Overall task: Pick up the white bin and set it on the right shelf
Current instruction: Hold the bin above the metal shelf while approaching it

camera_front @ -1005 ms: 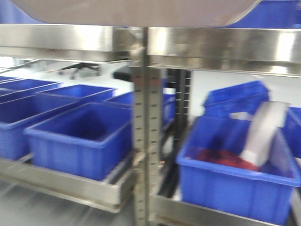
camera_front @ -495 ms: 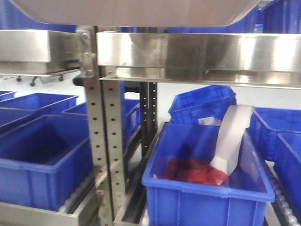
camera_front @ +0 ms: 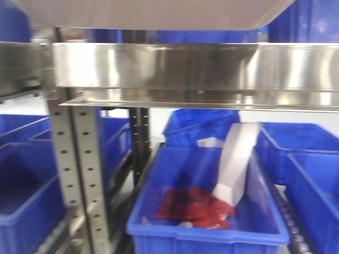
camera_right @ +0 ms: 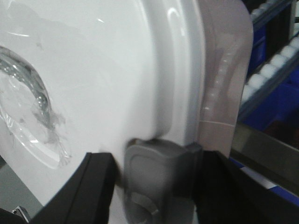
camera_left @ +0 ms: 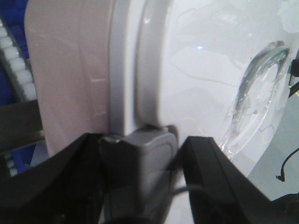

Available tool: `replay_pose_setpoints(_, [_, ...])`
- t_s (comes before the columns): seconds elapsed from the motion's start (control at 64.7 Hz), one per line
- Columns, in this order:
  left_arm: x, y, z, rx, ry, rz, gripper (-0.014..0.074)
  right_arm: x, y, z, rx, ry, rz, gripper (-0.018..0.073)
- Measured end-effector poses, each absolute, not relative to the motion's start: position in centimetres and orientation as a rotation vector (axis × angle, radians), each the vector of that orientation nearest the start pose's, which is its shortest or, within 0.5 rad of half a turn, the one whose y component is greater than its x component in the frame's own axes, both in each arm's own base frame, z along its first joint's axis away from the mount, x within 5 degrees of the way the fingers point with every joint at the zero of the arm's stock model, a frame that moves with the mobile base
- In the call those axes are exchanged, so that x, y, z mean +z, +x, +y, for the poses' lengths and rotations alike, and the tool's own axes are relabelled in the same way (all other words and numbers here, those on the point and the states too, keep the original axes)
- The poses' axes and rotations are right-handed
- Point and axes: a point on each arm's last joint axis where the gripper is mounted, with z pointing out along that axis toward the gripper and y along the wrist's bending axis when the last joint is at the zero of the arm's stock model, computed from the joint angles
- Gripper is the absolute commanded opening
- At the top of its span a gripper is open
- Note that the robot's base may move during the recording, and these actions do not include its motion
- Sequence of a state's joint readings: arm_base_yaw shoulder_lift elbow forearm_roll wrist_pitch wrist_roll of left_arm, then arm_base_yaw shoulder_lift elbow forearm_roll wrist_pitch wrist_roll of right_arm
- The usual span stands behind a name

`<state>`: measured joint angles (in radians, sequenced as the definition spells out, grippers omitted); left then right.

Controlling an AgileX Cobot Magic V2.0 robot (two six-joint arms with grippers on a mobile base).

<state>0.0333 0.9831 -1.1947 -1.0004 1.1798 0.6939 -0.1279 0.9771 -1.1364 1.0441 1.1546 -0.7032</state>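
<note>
Hovering at top of front view, white bin (camera_front: 153,13) is held above steel front rail of right shelf (camera_front: 201,66). Left gripper (camera_left: 140,147) is clamped across bin's grey latch (camera_left: 145,158) at lid edge. Right gripper (camera_right: 152,163) is likewise closed on bin. Blue crate (camera_front: 206,233) is seen below.

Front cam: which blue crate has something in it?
The centre crate under the steel rail: red material and a leaning white strip inside. The neighbours show only bare blue.
</note>
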Motion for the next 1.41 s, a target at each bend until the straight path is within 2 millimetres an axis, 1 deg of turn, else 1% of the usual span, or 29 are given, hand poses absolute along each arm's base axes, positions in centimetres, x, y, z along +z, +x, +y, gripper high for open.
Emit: replay_pose_setpoints(1.408, [44.10, 15.75, -6.56, -0.847, 0.611, 1.951, 0.0187, 42.96, 16.55, 5.13, 0.839, -0.473, 1.965, 0.0351])
